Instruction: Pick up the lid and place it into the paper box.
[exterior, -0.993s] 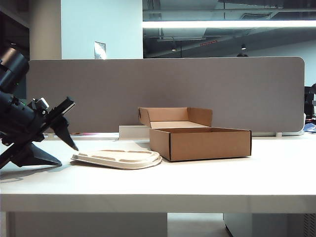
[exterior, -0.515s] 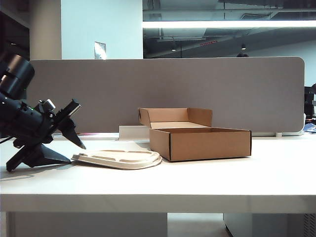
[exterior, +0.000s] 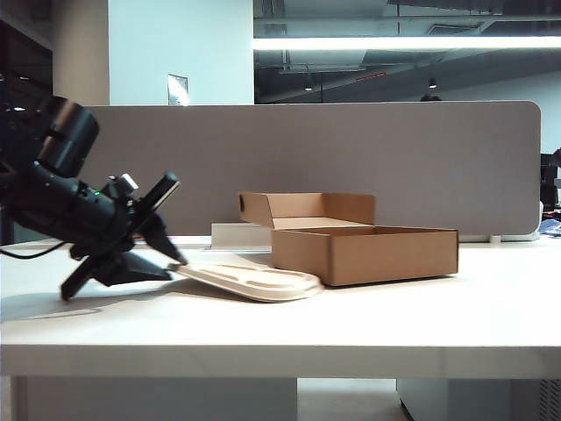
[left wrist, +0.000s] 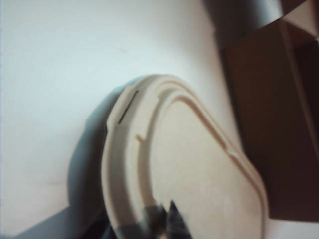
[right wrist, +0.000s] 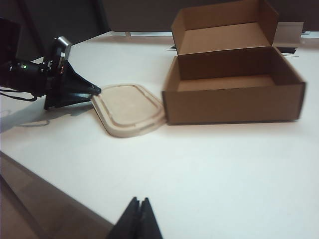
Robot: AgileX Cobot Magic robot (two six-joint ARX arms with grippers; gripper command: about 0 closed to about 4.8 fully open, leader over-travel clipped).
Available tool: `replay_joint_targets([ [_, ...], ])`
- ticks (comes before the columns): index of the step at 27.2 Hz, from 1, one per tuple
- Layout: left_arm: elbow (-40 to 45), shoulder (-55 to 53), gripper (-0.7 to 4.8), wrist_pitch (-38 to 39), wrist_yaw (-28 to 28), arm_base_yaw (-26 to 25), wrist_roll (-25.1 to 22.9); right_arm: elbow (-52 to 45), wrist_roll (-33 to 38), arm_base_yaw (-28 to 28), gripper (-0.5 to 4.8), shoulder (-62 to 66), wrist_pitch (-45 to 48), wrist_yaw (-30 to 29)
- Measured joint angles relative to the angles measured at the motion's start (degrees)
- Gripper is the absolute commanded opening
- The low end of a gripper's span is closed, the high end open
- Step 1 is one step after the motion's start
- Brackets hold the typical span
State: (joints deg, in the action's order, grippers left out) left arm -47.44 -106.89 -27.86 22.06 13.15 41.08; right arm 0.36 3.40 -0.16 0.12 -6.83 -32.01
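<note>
Lid on white surface, far edge against paper box, near edge raised slightly. Left hand at lid's left rim, fingertips closing over edge; firm grip cannot be told. Right hand well apart from lid, low over surface, fingers pressed together, holding nothing.

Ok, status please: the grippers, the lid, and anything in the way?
Left gripper at lid's edge, jaws over the rim. Right gripper shut, well away from lid. Lid against box, its gripper side lifted. Nothing in the way.
</note>
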Motion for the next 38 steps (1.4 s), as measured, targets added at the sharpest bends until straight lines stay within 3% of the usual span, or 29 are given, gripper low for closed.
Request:
replay_joint_targets([
  [3,-0.42,-0.20,0.23,-0.09,0.17,0.70,0.33,0.00,0.00,0.00,-0.08,0.00,0.00,-0.02],
  [10,-2.16,-0.11,-0.06,-1.55,1.68,0.68,1.25,0.00,0.00,0.00,-0.08,0.00,0.00,-0.02],
  [15,-3.50,1.60,-0.06,-0.63,6.88,0.68,1.60,0.00,0.00,0.00,-0.08,0.00,0.00,-0.02],
  [28,-8.90,11.47,-0.06,0.87,7.69,0.98,0.79,0.00,-0.02,0.00,-0.08,0.00,0.09,2.27],
  [38,-17.53,11.06,-0.06,2.36,6.45,6.16,1.73,0.00,0.00,0.00,-0.08,0.00,0.09,2.43],
])
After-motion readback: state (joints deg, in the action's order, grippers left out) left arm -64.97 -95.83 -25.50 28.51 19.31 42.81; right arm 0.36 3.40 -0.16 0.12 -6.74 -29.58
